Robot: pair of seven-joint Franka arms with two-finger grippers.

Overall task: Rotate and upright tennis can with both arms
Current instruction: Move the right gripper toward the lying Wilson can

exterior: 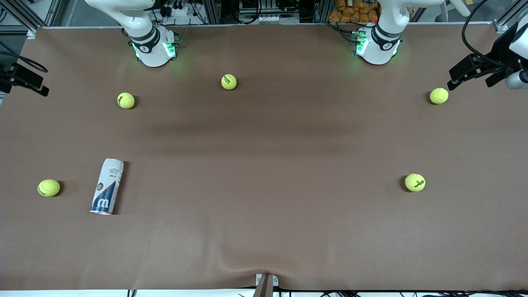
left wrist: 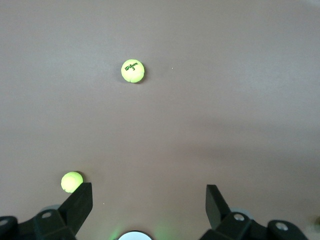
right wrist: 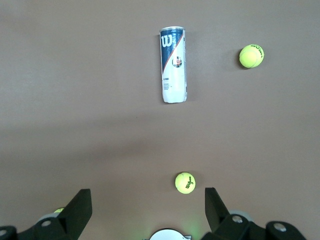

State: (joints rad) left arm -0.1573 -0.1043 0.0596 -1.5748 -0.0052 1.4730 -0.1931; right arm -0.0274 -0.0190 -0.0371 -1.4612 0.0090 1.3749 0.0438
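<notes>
The tennis can (exterior: 107, 186) lies on its side on the brown table, toward the right arm's end and near the front camera, with its navy "W" end nearest that camera. It also shows in the right wrist view (right wrist: 173, 65). My right gripper (right wrist: 148, 197) is open and empty, high over the table near its own base and well apart from the can. My left gripper (left wrist: 148, 195) is open and empty, high over the left arm's end. Both grippers show in the front view. The can does not show in the left wrist view.
Several yellow-green tennis balls lie scattered: one (exterior: 48, 187) beside the can, two (exterior: 126, 100) (exterior: 229, 81) near the right arm's base, and two (exterior: 439, 95) (exterior: 415, 182) at the left arm's end. My black grippers hang at both table ends.
</notes>
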